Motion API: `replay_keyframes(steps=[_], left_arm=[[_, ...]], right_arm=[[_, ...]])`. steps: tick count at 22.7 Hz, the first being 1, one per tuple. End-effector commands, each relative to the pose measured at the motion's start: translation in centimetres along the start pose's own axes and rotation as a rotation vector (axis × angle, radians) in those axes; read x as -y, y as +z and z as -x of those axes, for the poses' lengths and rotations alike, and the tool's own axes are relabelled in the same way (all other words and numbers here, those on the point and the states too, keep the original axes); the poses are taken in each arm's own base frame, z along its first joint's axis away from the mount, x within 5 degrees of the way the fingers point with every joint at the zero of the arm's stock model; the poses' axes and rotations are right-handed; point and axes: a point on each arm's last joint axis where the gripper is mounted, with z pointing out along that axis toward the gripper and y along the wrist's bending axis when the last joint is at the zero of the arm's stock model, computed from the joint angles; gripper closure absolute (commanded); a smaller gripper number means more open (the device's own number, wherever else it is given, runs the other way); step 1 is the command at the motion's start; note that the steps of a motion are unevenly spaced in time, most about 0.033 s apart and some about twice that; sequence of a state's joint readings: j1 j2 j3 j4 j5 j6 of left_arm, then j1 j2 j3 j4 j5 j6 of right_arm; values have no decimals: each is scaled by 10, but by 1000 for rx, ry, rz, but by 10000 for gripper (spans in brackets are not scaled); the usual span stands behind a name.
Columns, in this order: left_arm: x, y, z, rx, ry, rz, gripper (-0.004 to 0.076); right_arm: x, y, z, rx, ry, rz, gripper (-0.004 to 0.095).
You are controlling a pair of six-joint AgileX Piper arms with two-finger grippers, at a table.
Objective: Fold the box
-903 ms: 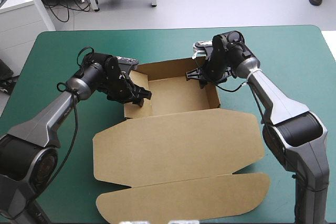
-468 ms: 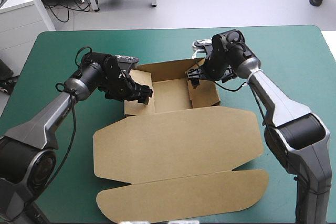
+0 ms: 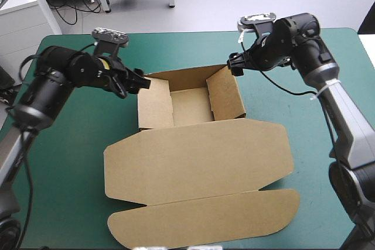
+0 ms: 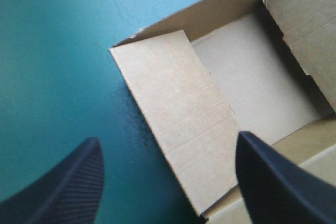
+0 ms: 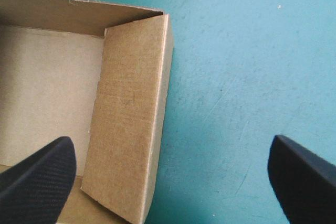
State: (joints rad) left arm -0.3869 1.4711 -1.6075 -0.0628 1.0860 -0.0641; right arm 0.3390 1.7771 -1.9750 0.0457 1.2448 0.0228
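The brown box [image 3: 190, 105] stands as an open tray in the middle of the table, its back wall and both side walls raised. Its lid [image 3: 199, 159] lies flat toward the near edge, with a long flap [image 3: 205, 223] beyond it. My left gripper [image 3: 139, 82] hovers just outside the tray's left far corner, open and holding nothing. In the left wrist view the left gripper [image 4: 168, 182] looks down on the left side flap [image 4: 178, 124]. My right gripper [image 3: 234, 67] hangs off the right far corner, wide open. In the right wrist view the right gripper [image 5: 170, 182] has the right side flap [image 5: 131, 114] below it.
Bare teal-green cover [image 3: 64, 144] surrounds the box on the left, right and far sides. The lid's flap reaches almost to the table's near edge.
Both grippers have drawn back and up from the tray's side flaps to its outer corners. The side flaps now stay folded inward by themselves. The right gripper has opened wider.
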Motion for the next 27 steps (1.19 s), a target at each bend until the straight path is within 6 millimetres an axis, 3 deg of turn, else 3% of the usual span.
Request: replay_keyframes(steps=[1,5,9,11,14,16,20,22,27], left_arm=[[1,-71,-4,167,85,28,416],[-4,-115,-29,136,228,97,737],[-8,-155,-63,179,254,128,734],[-8,-158,-86,167,242,101,734],[-9,-142,-122,88,211,69,734],[-12,-121,-156,4,202,53,734],[-19,-83,-202,-82,200,52,734],[-21,-73,-214,-97,162,54,734],[-22,-62,-224,-126,159,55,734]], right_arm=[[3,-59,-1,131,-27,-11,20],[3,-72,-3,156,-46,-10,56],[-3,-59,-1,130,-37,57,69],[-4,-46,1,103,-31,75,69],[-3,-21,3,50,-26,74,72],[-2,4,5,0,-19,84,72],[0,45,4,-84,-17,87,76],[0,65,2,-125,-14,89,76],[1,91,0,-163,-2,102,77]])
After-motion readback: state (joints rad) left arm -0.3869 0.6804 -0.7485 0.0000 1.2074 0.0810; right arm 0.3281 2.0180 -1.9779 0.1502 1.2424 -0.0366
